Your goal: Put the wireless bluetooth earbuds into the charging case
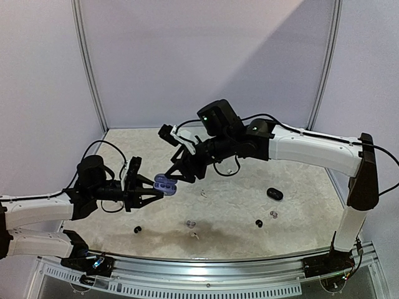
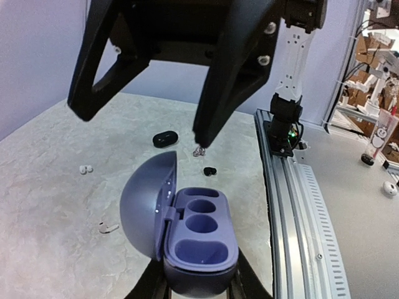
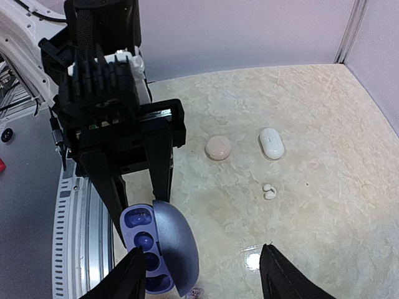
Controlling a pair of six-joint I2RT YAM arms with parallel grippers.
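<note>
loose earbuds (image 2: 85, 168) and a black case (image 2: 165, 138) dot the table (image 2: 50, 205).

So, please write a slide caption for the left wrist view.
Left gripper holds the open purple charging case, wells empty, below the open right gripper; loose earbuds lie on the table.

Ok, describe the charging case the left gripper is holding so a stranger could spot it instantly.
Look just left of the middle of the marbled table, above its surface. There the left gripper clamps a lilac charging case in the air. Unlike the black case lying on the table, it is lifted, and its lid stands open over empty wells.
</note>
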